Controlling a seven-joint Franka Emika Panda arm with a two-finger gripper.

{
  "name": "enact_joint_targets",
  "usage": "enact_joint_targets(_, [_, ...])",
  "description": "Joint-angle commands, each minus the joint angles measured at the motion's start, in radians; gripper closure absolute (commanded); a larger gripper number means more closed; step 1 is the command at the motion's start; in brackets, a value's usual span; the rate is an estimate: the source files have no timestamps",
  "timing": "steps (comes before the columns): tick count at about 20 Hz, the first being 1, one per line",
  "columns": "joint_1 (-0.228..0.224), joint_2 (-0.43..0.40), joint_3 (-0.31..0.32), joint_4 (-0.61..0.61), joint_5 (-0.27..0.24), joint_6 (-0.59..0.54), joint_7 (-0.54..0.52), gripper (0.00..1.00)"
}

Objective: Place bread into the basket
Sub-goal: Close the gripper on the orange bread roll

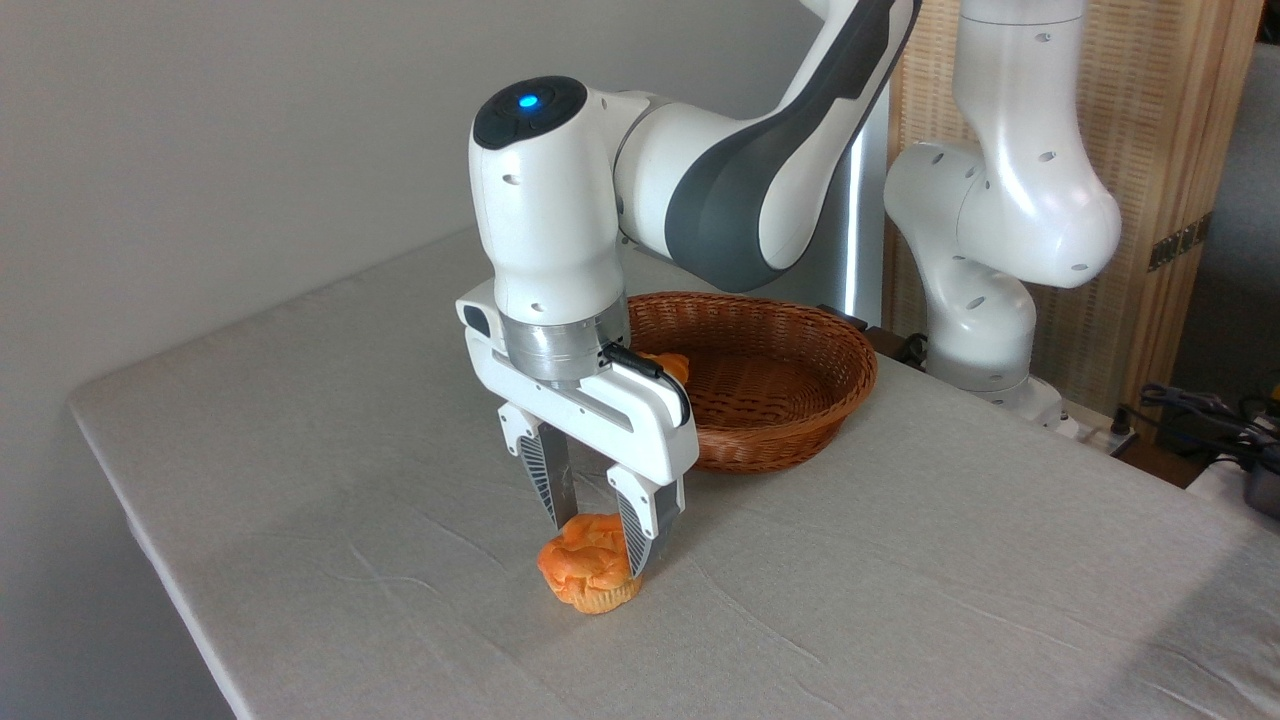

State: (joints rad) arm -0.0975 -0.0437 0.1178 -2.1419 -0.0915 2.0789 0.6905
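End effector (pixel 601 540) straddles the bread (pixel 585 577), its fingers open around the orange bun on the counter (pixel 900 560), just in front of the wicker basket (pixel 790 385).

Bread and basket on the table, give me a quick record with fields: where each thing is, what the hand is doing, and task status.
bread: on the table, in front of the basket, upright
basket: behind the bread; an orange item partly visible inside, mostly hidden by the arm
hand: fingers straddling the bread's top; firm contact unclear
task status: bread not yet in basket
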Motion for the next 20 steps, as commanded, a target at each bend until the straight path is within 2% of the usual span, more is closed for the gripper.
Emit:
enact_joint_targets(1, [-0.005, -0.022, 0.006, -0.027, -0.013, 0.02, 0.011, 0.49])
enact_joint_targets(4, [-0.005, -0.022, 0.006, -0.026, -0.013, 0.009, 0.011, 0.73])
enact_joint_targets(5, [-0.005, -0.022, 0.006, -0.027, -0.013, 0.009, 0.012, 0.75])
enact_joint_targets(11, [-0.005, -0.021, 0.006, -0.026, -0.011, 0.009, 0.012, 0.75])
enact_joint_targets(15, [-0.005, -0.025, 0.006, -0.019, -0.004, 0.009, 0.053, 0.76])
enact_joint_targets(20, [-0.004, -0.059, 0.014, -0.004, -0.004, -0.016, 0.057, 0.76])
